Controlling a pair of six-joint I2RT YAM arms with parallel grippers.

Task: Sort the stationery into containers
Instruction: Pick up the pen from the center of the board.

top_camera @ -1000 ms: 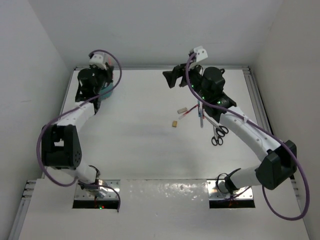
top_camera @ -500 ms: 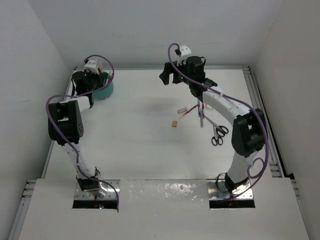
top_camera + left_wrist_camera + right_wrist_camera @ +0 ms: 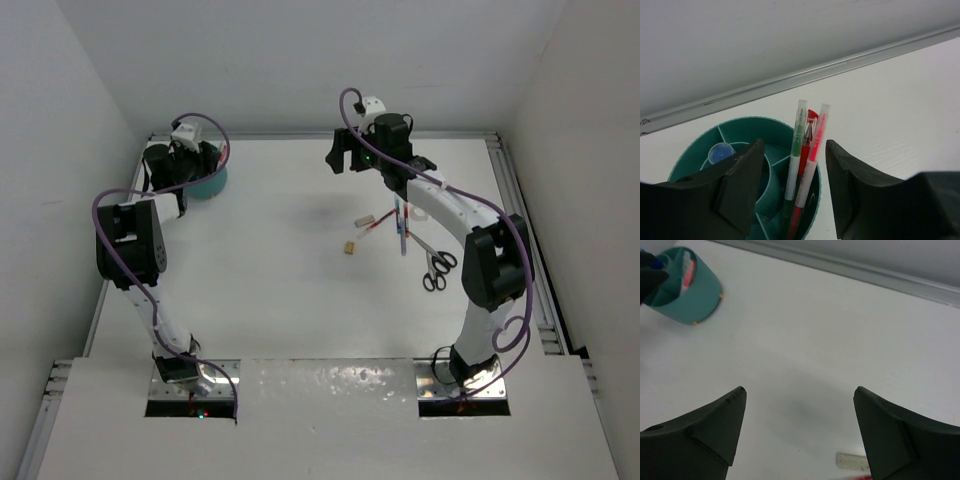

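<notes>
My left gripper (image 3: 794,150) stands open over the round teal tub (image 3: 740,131), its fingers apart on either side of three upright pens: a green-and-white one (image 3: 796,155), a red one (image 3: 808,137) and a pink-red one (image 3: 816,145). A blue-capped bottle (image 3: 720,152) sits in another compartment. In the top view the left gripper (image 3: 188,152) hangs over the tub (image 3: 211,185) at the far left. My right gripper (image 3: 342,158) is open and empty above bare table. Near it lie a tan eraser (image 3: 349,248), a red pen (image 3: 372,229), a blue pen (image 3: 403,236) and black scissors (image 3: 437,271).
A metal rail (image 3: 805,77) runs along the table's far edge just behind the tub, with the white back wall above it. A small white piece (image 3: 855,460) lies below the right gripper (image 3: 800,390). The side walls stand close on both sides.
The left jaws have opened around the pens, which stand free in the tub. The right gripper has come down and turned.
</notes>
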